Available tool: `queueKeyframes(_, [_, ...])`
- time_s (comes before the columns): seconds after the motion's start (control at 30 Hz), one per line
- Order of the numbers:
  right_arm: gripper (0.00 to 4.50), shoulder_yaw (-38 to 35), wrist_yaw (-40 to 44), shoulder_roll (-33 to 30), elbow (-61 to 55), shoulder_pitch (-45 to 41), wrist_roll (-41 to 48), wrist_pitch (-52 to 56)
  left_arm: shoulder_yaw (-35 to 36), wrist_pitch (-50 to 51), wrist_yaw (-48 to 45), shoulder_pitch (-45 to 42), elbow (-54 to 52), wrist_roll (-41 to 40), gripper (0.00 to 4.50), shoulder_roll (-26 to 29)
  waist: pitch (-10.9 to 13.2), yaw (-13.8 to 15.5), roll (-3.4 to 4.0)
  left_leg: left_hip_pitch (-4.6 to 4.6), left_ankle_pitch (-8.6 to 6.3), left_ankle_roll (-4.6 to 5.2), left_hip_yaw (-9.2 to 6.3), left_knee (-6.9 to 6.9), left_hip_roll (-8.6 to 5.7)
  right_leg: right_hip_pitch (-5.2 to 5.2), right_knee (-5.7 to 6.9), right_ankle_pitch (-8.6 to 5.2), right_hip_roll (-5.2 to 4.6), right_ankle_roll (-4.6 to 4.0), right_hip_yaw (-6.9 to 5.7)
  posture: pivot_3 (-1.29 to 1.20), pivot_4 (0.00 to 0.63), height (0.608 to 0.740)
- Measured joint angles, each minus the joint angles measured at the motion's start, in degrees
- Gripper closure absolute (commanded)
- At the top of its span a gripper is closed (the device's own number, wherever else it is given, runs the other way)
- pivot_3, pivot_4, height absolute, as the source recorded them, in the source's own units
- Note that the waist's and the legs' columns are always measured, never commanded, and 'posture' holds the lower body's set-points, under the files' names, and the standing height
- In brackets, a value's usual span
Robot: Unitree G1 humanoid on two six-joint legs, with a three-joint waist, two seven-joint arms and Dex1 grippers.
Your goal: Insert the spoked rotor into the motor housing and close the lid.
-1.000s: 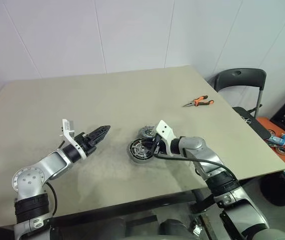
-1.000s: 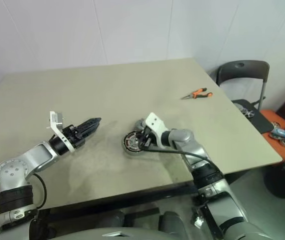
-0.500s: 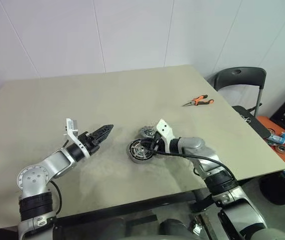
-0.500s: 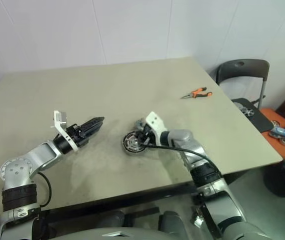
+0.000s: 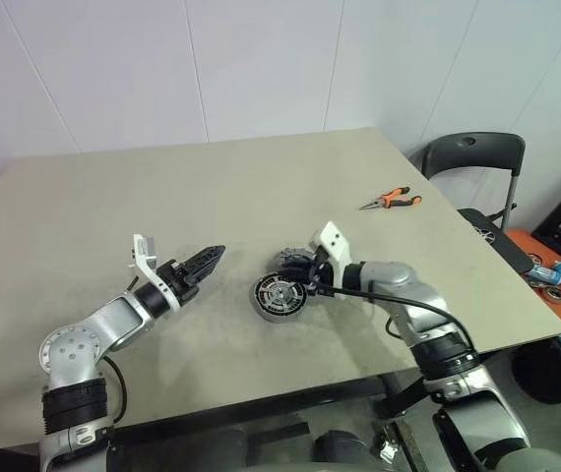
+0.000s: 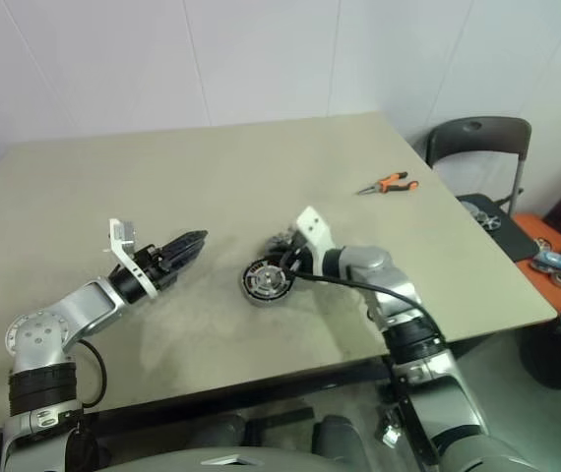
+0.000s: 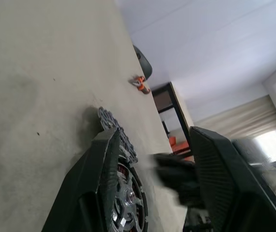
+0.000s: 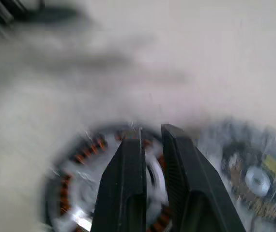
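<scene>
The motor housing (image 5: 279,298) lies flat on the tan table (image 5: 162,197), near its middle front. Copper windings show inside it, and silver spokes over them look like the spoked rotor (image 7: 128,205) lying in it. The grey ribbed lid (image 5: 286,259) rests just behind the housing, touching or nearly touching it. My right gripper (image 5: 305,281) hovers shut just above the housing's far right rim, nothing between its fingers. My left gripper (image 5: 218,254) hangs open and empty over the table, left of the housing and pointing at it.
Orange-handled pliers (image 5: 391,201) lie near the table's right edge. A black chair (image 5: 472,162) stands beyond that edge, with an orange surface holding small items (image 5: 556,273) lower right. A white wall runs behind the table.
My right gripper has risen a little off the housing, still shut. The left arm has shifted slightly to the right, and the parts on the table have stayed where they were.
</scene>
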Motion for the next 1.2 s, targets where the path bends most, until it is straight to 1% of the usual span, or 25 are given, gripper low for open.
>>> queueKeyframes(0.1, [3.87,-0.05,0.82,-4.62,-1.94,-1.87,-1.67,-1.78,-0.07,-0.14,-0.1,-0.15,0.17,0.14,2.06,0.03,0.0,-0.07,0.0,0.0,0.0,0.0,0.0,-0.01,0.0,0.0,-0.05,-0.01,0.01,-0.02,0.0,0.0,0.0,0.74])
queueKeyframes(0.13, [3.87,0.55,0.53,-6.02,-1.44,-2.32,-3.78,-4.05,-0.14,-0.15,-0.2,-0.3,0.39,0.23,2.06,0.03,0.0,-0.09,0.0,0.01,0.0,0.0,0.01,0.0,0.0,0.0,-0.05,-0.01,0.01,-0.02,0.0,0.0,0.0,0.74])
queueKeyframes(0.17, [3.87,2.22,-0.61,-7.97,1.11,-3.42,-7.63,-8.84,-0.16,-0.23,-0.38,-0.57,0.77,0.51,2.06,0.07,0.0,-0.15,0.0,0.04,0.0,0.0,0.01,0.02,0.0,0.0,-0.05,-0.01,0.01,-0.02,-0.01,0.0,0.0,0.74])
queueKeyframes(0.2, [3.87,2.43,-1.61,-8.55,3.74,-4.25,-9.56,-11.29,-0.21,-0.27,-0.55,-0.87,1.18,0.77,2.06,0.08,0.0,-0.16,-0.01,0.06,0.0,0.0,0.01,0.03,0.0,0.01,-0.07,-0.01,0.02,-0.02,-0.01,0.0,0.0,0.74])
queueKeyframes(0.23, [3.48,2.07,-2.79,-8.58,6.75,-5.09,-10.67,-12.99,-0.22,-0.35,-0.84,-1.09,1.5,0.94,2.06,0.09,0.01,-0.17,-0.01,0.06,0.0,0.0,0.01,0.03,0.0,0.03,-0.08,-0.01,0.02,-0.02,-0.01,0.0,0.0,0.74])
queueKeyframes(0.27, [3.26,0.64,-3.65,-7.91,10.11,-5.99,-10.24,-13.55,-0.26,-0.43,-1.17,-1.23,1.78,1.23,2.06,0.09,0.01,-0.2,-0.01,0.06,0.0,0.0,0.01,0.03,0.0,0.09,-0.07,-0.01,0.02,-0.02,-0.01,0.0,0.0,0.74])
queueKeyframes(0.3, [2.92,-1.0,-4.31,-7.38,12.26,-6.6,-9.66,-13.61,-0.37,-0.45,-1.36,-1.38,1.98,1.53,2.06,0.03,0.01,-0.14,-0.02,0.05,0.01,0.0,0.01,0.03,0.0,0.09,-0.07,-0.01,0.03,-0.02,-0.01,0.0,0.0,0.74])
queueKeyframes(0.37, [2.25,-4.49,-5.64,-6.76,14.44,-7.32,-7.59,-12.64,-0.49,-0.64,-1.48,-1.47,2.15,2.02,2.06,-0.16,0.01,-0.12,-0.02,0.04,0.01,0.0,0.01,-0.01,0.0,0.08,-0.09,-0.01,0.02,-0.02,0.0,0.0,0.0,0.74])
queueKeyframes(0.43, [1.54,-7.8,-7.89,-6.01,14.92,-7.68,-5.71,-9.2,-0.49,-1.03,-1.49,-1.35,2.15,2.12,2.06,-0.4,0.01,-0.04,-0.02,0.0,0.01,0.0,0.01,-0.03,0.0,0.04,-0.11,-0.01,0.01,-0.02,0.0,0.0,0.0,0.74])
queueKeyframes(0.53, [1.54,-13.02,-11.97,-3.33,15.05,-7.29,-1.11,1.02,-0.54,-1.18,-1.48,-0.77,2.08,2.13,2.06,-1.16,0.01,-0.1,-0.02,-0.01,0.0,0.01,0.01,-0.04,0.0,0.03,-0.11,-0.01,-0.01,-0.03,0.0,0.0,0.0,0.74])
queueKeyframes(0.63, [1.54,-21.83,-13.64,-0.23,14.67,-5.89,9.41,16.68,-0.69,-1.2,-1.42,-0.24,1.76,2.13,2.06,-1.31,0.02,-0.06,-0.01,-0.01,0.0,0.01,0.0,-0.01,0.02,0.03,-0.07,0.0,-0.01,-0.03,0.0,0.0,0.0,0.74])
queueKeyframes(0.67, [1.54,-23.15,-13.53,-0.3,13.43,-4.85,12.06,20.74,-0.75,-1.2,-1.42,-0.16,1.6,2.13,2.06,-1.31,0.02,0.05,0.01,-0.01,0.0,0.01,0.0,-0.02,0.02,0.04,-0.07,0.0,-0.02,-0.03,0.0,0.0,0.0,0.74])
queueKeyframes(0.73, [1.54,-22.36,-12.29,-1.49,8.1,-0.94,14.72,25.46,-0.74,-1.21,-1.37,0.11,1.45,2.14,2.06,-1.24,0.03,0.11,0.05,-0.03,-0.01,0.03,0.0,-0.03,0.01,0.03,-0.12,-0.01,-0.04,-0.03,0.0,0.0,0.0,0.74])
queueKeyframes(0.8, [1.54,-18.41,-10.19,-4.16,2.75,2.86,14.53,25.77,-0.78,-1.2,-1.33,0.08,1.44,2.15,2.06,-1.22,0.06,-0.03,0.11,-0.06,-0.02,0.04,0.02,-0.01,0.01,0.02,-0.13,-0.01,-0.04,-0.03,0.0,0.0,0.0,0.74])
queueKeyframes(0.87, [1.54,-10.14,-7.15,-9.97,-3.64,5.99,9.5,19.31,-0.85,-1.18,-1.33,0.07,1.38,2.16,2.06,-1.17,0.08,-0.07,0.22,-0.08,-0.02,0.05,0.03,0.01,-0.01,0.0,-0.16,-0.01,-0.03,-0.02,0.0,0.0,0.0,0.74])
queueKeyframes(0.93, [1.54,-1.13,-4.39,-16.36,-8.06,7.15,0.04,6.33,-0.88,-1.14,-1.33,0.05,1.38,2.16,2.06,-1.04,0.09,-0.29,0.24,-0.06,-0.02,0.05,0.06,0.01,0.0,-0.01,-0.18,-0.01,0.0,-0.01,-0.01,0.0,0.0,0.74])
queueKeyframes(0.97, [1.54,3.1,-2.94,-19.36,-9.23,6.81,-5.67,-2.57,-0.98,-1.06,-1.34,0.03,1.41,2.17,2.06,-0.92,0.1,-0.31,0.24,-0.02,-0.02,0.05,0.06,0.02,-0.01,0.0,-0.18,-0.02,0.03,0.01,-0.03,0.0,0.0,0.74])
queueKeyframes(1.03, [1.54,7.8,-0.75,-22.34,-8.81,4.59,-13.08,-15.92,-1.2,-0.99,-1.37,-0.07,1.5,2.17,2.06,-0.55,0.11,-0.32,0.23,0.06,-0.01,0.04,0.05,0.04,0.0,0.06,-0.18,-0.02,0.1,0.01,-0.05,0.0,0.0,0.74])
queueKeyframes(1.1, [1.54,11.37,2.59,-25.3,-6.53,0.53,-19.1,-30.27,-1.39,-0.96,-1.4,-0.53,1.59,2.19,2.06,-0.49,0.14,-0.14,0.21,0.09,0.0,0.05,0.03,0.12,0.01,0.15,-0.16,-0.02,0.17,0.02,-0.07,0.0,0.0,0.74])
queueKeyframes(1.2, [1.54,14.21,8.68,-26.72,-2.4,-4.43,-22.45,-45.6,-1.41,-0.98,-1.49,-0.68,1.65,2.35,2.06,-0.36,0.19,-0.04,0.08,0.12,0.08,0.19,0.01,0.19,0.0,0.27,-0.19,-0.01,0.23,0.03,-0.07,0.0,0.0,0.74])
